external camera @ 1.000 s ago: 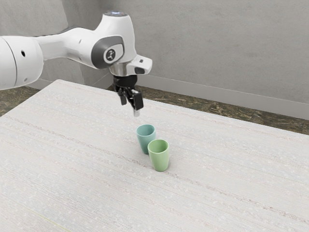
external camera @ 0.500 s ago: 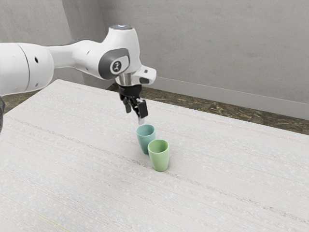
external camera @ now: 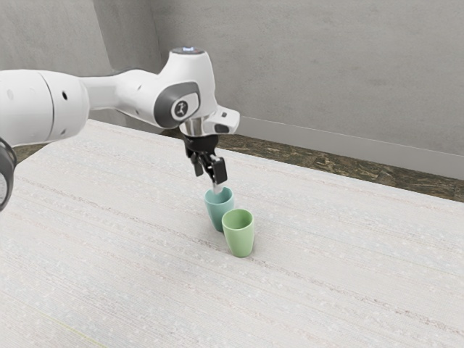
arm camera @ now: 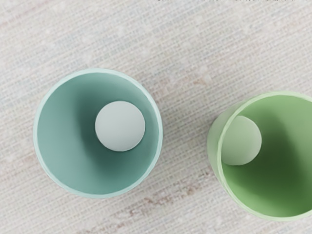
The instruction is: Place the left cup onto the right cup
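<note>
A teal cup (external camera: 219, 209) stands upright on the table, with a light green cup (external camera: 238, 232) close beside it, nearer the front and toward the exterior view's right. The two do not seem to touch. My gripper (external camera: 212, 181) hangs open directly above the teal cup, its lower fingertip just at the cup's rim and nothing between its fingers. From the hand camera I look straight down into the teal cup (arm camera: 97, 132), and the green cup (arm camera: 265, 156) lies off to one side, partly cut off.
The pale wood-grain table (external camera: 109, 239) spreads wide around both cups. Its far edge runs along a grey wall (external camera: 326, 65), with a strip of dark floor between them.
My hand has moved down and toward the exterior view's right, from above and behind the teal cup to just over its rim. Neither cup has moved.
</note>
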Robot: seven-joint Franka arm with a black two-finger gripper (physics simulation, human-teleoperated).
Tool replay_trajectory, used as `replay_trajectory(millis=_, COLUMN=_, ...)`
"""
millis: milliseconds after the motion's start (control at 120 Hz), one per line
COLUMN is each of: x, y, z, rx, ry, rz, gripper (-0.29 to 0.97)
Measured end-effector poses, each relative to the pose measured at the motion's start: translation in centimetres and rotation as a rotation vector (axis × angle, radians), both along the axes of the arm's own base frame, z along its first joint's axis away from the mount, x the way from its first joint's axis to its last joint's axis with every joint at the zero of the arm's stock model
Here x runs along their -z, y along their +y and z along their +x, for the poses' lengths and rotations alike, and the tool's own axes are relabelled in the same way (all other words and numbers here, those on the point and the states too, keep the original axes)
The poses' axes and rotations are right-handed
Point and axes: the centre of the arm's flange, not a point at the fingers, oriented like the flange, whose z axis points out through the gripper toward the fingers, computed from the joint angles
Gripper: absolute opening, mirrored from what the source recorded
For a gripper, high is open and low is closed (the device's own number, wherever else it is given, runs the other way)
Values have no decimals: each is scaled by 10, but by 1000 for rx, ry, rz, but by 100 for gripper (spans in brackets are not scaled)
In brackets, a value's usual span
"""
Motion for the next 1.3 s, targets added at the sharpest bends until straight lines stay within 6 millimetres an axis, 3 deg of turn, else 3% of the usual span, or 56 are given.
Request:
replay_trajectory(millis=833, x=16, y=-2, z=5, rx=-3, ry=-4, rz=-4, gripper=49)
replay_trajectory(millis=992, x=17, y=-14, z=6, rx=15, ry=-11, rz=-11, gripper=48)
replay_trajectory(millis=1300, x=27, y=-18, z=13, rx=18, ry=-16, rz=-19, gripper=47)
